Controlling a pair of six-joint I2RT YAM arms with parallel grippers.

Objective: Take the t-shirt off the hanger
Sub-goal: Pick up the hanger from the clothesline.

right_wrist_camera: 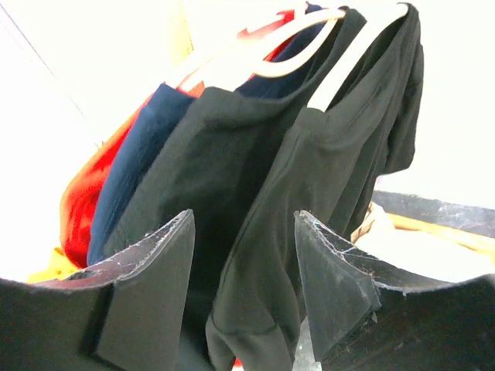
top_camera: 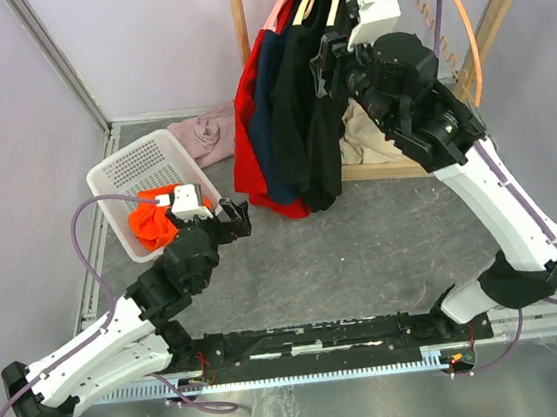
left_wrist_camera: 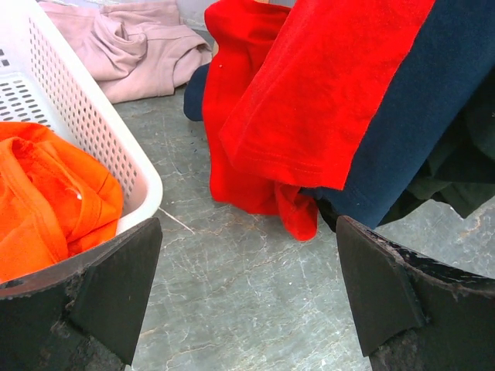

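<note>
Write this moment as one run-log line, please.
left gripper: open, beside white plastic laundry basket | right gripper: open, facing nearest black t-shirt on pale wooden hanger | removal: not done

T-shirts (top_camera: 288, 117) hang in a row on hangers (top_camera: 311, 1) from the rack (top_camera: 236, 17) at the back of the table (top_camera: 365, 259), right of centre (the right gripper (top_camera: 327, 62) is up beside the rightmost one). Left of them a basket (top_camera: 142, 162) sits on the table with a garment (top_camera: 152, 226) in it, a second garment (top_camera: 205, 136) lying behind it; the left gripper (top_camera: 239, 216) is just right of the basket, before the hanging row.
</note>
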